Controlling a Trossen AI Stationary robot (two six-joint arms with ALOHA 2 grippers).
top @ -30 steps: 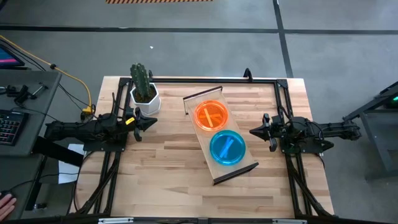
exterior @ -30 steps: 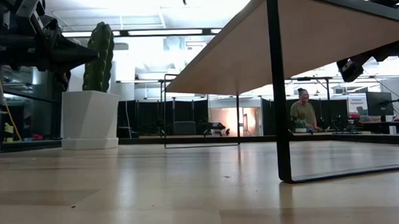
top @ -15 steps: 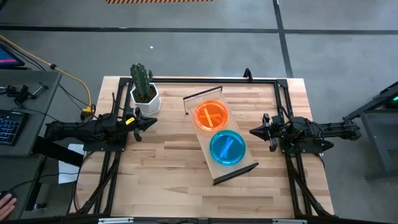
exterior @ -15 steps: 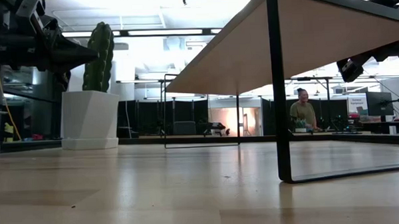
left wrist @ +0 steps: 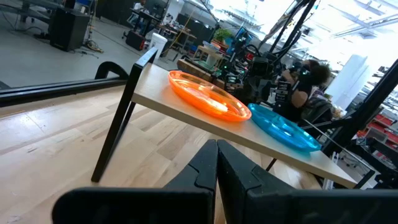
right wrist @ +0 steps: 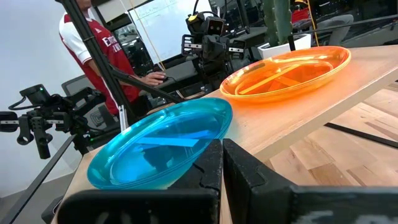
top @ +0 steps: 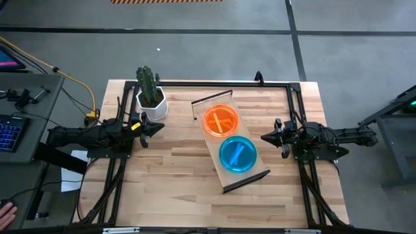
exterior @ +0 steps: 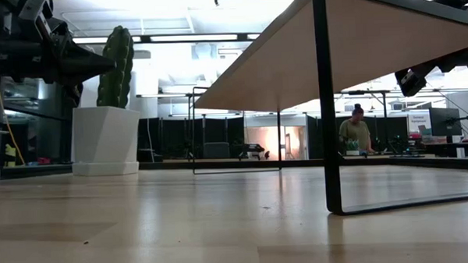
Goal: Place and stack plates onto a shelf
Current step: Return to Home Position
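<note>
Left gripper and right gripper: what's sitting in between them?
In the high view, the shelf sits between the left gripper and the right gripper, with orange plates and blue plates on it.

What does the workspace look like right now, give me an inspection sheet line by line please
Surface: wood table, nothing spilled seen.
Job's things: shelf lies diagonally mid-table. The orange plates sit on the end nearer the cactus, with the blue plates beside them. Stack counts cannot be told.
Clutter: potted cactus at the table's back edge, near the left arm.
Grippers: left gripper and right gripper both have their fingers shut, hold nothing, and are on either side of the shelf, clear of it.
Cables: yellow cable off the table's left side.
Surroundings: person in a red shirt beyond the table; keyboard on a side desk.
</note>
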